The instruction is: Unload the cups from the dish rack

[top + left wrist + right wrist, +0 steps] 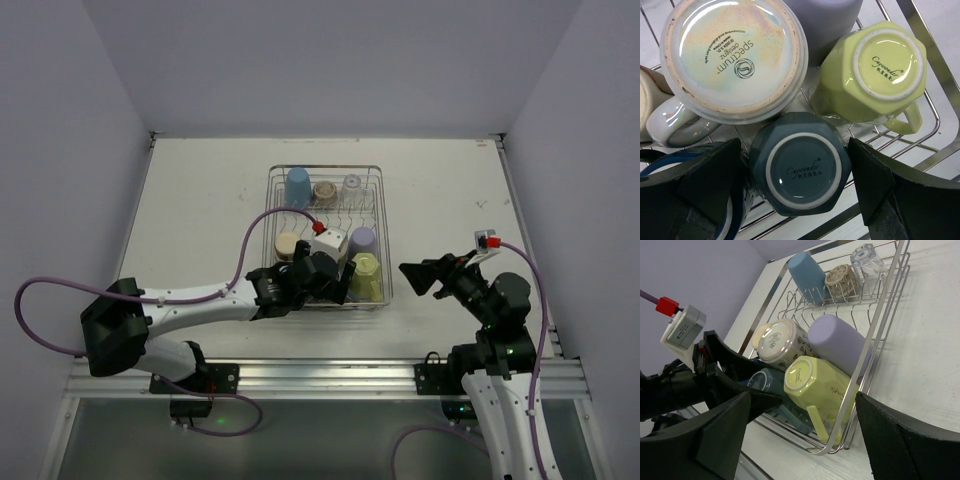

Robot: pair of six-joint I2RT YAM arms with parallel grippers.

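The silver wire dish rack (pixel 272 200) sits mid-table with several upside-down cups in it. At its back stand a light blue cup (pixel 298 186), a beige cup (pixel 324 191) and a clear cup (pixel 351 186). At its front lie a lavender cup (pixel 362 241), a yellow-green mug (pixel 365 275) and a white mug (pixel 330 243). My left gripper (pixel 795 155) is open, its fingers on either side of a grey-teal cup (pixel 800 170) with a small gap on each side. My right gripper (pixel 415 275) is open and empty, just right of the rack.
A dark blue cup (pixel 670 165) lies against my left finger. The white mug (pixel 735 55) and the yellow-green mug (pixel 880 70) crowd the grey-teal cup. The rack's wire rim (pixel 880 330) stands between my right gripper (pixel 802 410) and the cups.
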